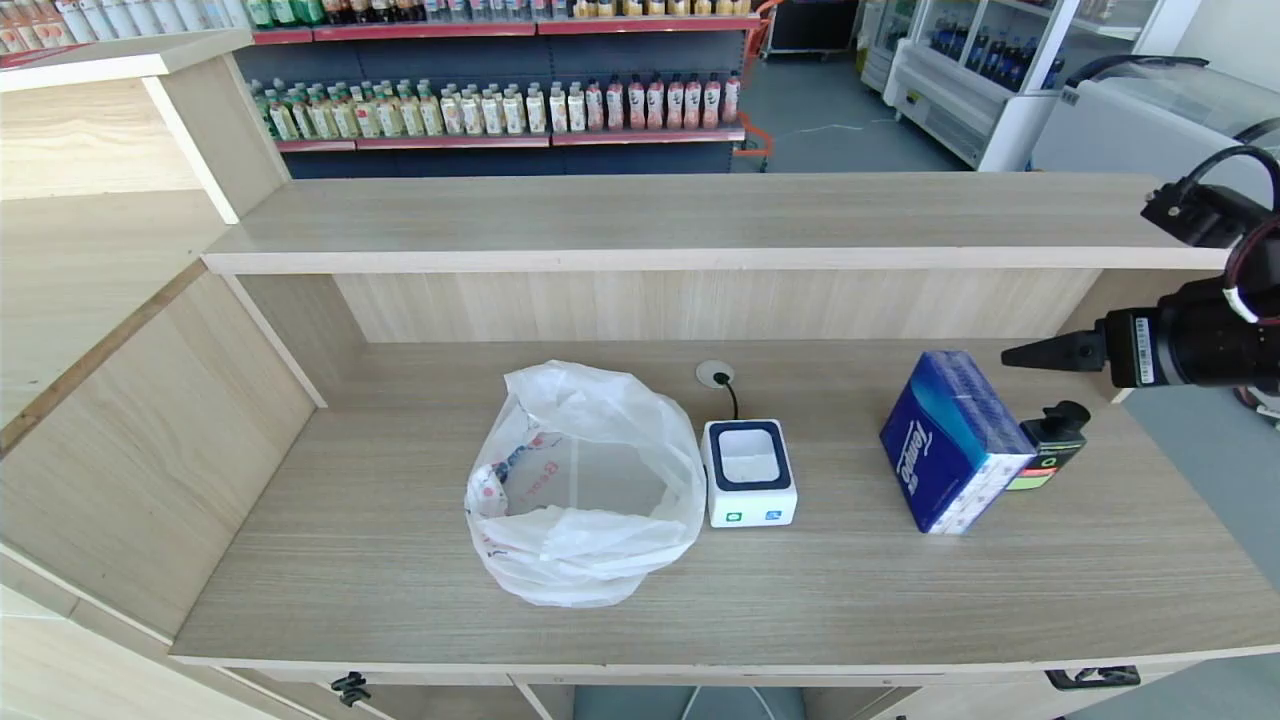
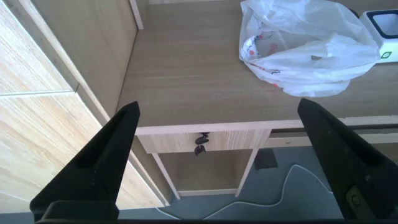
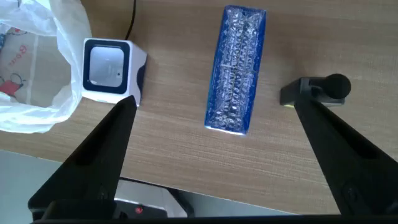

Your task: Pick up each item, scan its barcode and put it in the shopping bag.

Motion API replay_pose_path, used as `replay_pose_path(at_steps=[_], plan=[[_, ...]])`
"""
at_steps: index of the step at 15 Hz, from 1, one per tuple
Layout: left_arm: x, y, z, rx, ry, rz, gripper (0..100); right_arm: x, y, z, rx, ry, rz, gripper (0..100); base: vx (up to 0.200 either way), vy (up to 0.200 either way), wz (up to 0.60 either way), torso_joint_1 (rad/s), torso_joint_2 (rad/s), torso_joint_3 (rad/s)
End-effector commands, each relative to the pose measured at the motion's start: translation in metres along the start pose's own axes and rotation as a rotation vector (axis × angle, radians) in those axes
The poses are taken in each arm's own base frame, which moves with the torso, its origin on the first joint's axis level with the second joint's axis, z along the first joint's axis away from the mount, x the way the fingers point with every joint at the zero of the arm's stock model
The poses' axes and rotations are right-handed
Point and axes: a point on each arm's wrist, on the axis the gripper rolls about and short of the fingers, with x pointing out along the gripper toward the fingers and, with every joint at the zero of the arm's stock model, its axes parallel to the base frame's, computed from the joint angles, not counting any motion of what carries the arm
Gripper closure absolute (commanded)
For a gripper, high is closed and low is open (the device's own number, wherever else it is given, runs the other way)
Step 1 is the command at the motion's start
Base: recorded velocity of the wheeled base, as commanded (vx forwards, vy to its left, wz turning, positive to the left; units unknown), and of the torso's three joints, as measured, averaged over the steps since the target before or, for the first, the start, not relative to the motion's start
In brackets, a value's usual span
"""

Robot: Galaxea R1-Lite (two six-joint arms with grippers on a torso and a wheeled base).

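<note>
Left gripper (image 2: 219, 107): fingers spread wide, nothing between them. It hangs off the front left corner of the counter (image 1: 850, 590), out past the edge and above the drawer front.

Right gripper (image 3: 214, 102): also spread wide and holding nothing. It sits above the right end of the counter, clear of the surface. From my right wrist, the tissue pack (image 1: 950, 440) lies between the fingers and far below them.

Task items:
- Tissue pack: blue, in clear wrap, resting on the counter right of the scanner (image 1: 750, 470) and well apart from it.
- Pump bottle (image 1: 1050, 445): black, just to the right of the pack. The right wrist view shows a small gap between them.
- Both items are on the counter, outside the bag.

Shopping bag (image 1: 585, 490): white translucent plastic with red print, mouth open upward, near mid-counter. It sits just left of the scanner; can't tell if they touch.

Scanner: white cube with a dark-framed window facing up. Its black cable runs back to a grommet (image 1: 714, 374) in the counter.
</note>
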Motion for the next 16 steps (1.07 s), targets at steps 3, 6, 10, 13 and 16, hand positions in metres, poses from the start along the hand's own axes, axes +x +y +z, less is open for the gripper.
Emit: replay_pose_path(at_steps=[3,6,10,13,16], plan=[[0.0,0.0,0.0,0.0,-0.001,0.0,0,0.055,-0.019,0.012,0.025,0.086,0.006,0,0.0,0.0,0.0,0.0,0.0,0.0],[0.0,0.0,0.0,0.0,-0.001,0.002,0,0.08,-0.025,0.015,0.02,0.13,0.015,0,0.0,0.0,0.0,0.0,0.0,0.0],[0.0,0.0,0.0,0.0,-0.001,0.0,0,0.098,-0.026,0.007,0.029,0.171,0.056,0,0.0,0.0,0.0,0.0,0.0,0.0],[0.0,0.0,0.0,0.0,-0.001,0.0,0,0.118,-0.026,0.001,0.023,0.197,0.07,0,0.0,0.0,0.0,0.0,0.0,0.0],[0.0,0.0,0.0,0.0,-0.001,0.0,0,0.134,-0.023,-0.007,0.02,0.234,0.082,0,0.0,0.0,0.0,0.0,0.0,0.0]])
